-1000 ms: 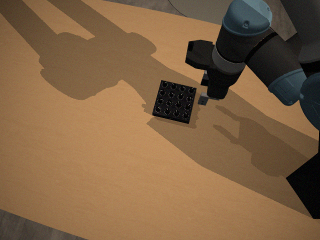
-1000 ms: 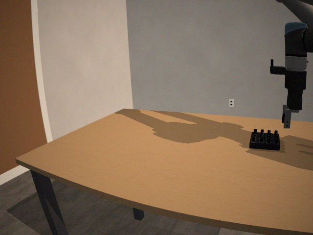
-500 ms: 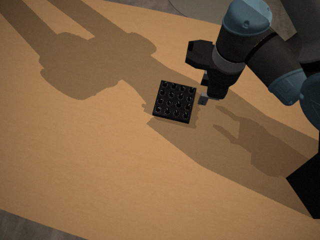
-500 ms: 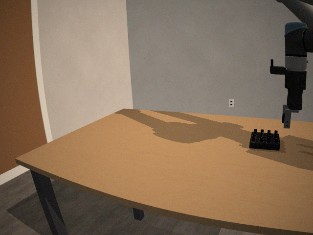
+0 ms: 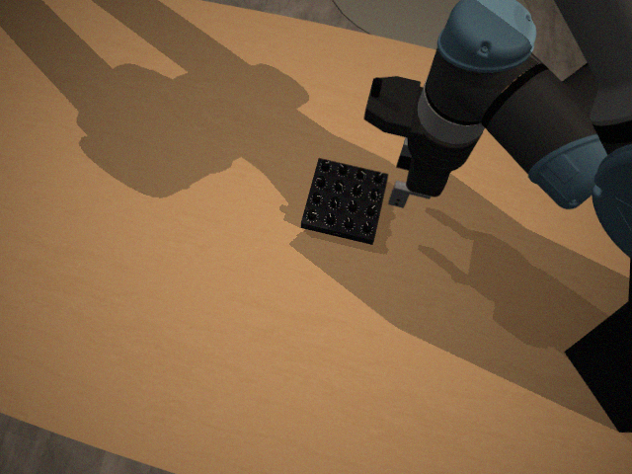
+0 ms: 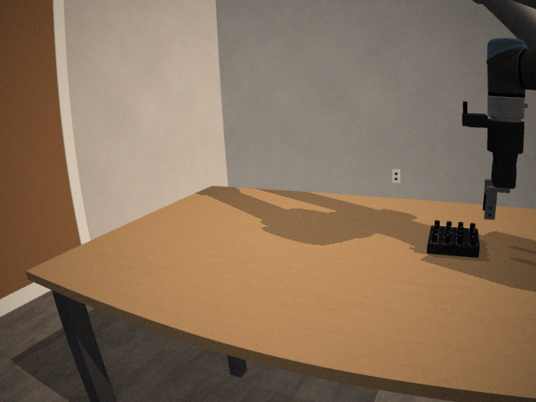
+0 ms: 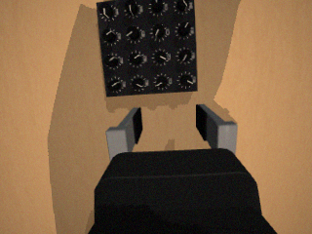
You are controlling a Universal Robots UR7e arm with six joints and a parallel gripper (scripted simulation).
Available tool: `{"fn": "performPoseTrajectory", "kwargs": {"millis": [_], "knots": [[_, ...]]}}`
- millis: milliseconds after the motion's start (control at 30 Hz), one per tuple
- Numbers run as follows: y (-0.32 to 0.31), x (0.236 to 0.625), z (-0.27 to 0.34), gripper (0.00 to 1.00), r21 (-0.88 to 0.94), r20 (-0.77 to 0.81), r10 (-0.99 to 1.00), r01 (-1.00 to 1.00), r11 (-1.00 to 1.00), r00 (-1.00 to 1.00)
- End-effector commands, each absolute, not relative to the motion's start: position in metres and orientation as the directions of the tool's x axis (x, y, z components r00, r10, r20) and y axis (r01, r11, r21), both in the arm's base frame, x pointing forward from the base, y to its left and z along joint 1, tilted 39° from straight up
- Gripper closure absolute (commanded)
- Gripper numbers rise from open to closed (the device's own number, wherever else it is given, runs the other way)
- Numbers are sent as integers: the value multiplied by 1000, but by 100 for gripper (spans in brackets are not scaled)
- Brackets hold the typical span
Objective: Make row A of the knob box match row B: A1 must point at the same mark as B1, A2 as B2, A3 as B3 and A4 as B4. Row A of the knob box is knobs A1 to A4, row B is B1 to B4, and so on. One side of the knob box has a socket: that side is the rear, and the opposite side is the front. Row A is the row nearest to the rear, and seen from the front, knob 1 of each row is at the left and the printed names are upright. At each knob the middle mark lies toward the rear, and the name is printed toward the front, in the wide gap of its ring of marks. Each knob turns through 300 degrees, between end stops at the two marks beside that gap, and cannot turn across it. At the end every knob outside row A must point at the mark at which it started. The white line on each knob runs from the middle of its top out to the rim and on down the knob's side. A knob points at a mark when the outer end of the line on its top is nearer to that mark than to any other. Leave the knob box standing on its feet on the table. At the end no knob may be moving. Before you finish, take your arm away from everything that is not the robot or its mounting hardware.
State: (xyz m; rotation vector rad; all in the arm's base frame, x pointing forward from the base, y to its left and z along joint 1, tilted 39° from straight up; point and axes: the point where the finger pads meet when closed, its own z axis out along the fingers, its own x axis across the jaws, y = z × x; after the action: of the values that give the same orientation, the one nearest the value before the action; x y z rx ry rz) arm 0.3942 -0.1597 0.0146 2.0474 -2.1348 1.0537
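Observation:
The black knob box (image 5: 344, 199) stands on the wooden table, with four rows of four black knobs with white lines. It also shows in the exterior view (image 6: 453, 239) and in the wrist view (image 7: 148, 43). My gripper (image 7: 169, 117) is open and empty. It hangs well above the table, just beside one edge of the box, in the top view (image 5: 403, 196) and the exterior view (image 6: 490, 203). The knob marks and names are too small to read.
The robot arm (image 5: 490, 92) reaches in from the right and casts wide shadows over the table. A dark block (image 5: 609, 364) stands at the table's right edge. A wall socket (image 6: 395, 175) is on the far wall.

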Motion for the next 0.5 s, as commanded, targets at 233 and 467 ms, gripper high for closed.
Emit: {"fn": "performPoseTrajectory", "kwargs": {"millis": [233,467], "knots": [[-161,397,17,0,-512,370,-888,-858,50,-273],[-161,398,18,0,-545,318,-879,-827,137,-355]]}}
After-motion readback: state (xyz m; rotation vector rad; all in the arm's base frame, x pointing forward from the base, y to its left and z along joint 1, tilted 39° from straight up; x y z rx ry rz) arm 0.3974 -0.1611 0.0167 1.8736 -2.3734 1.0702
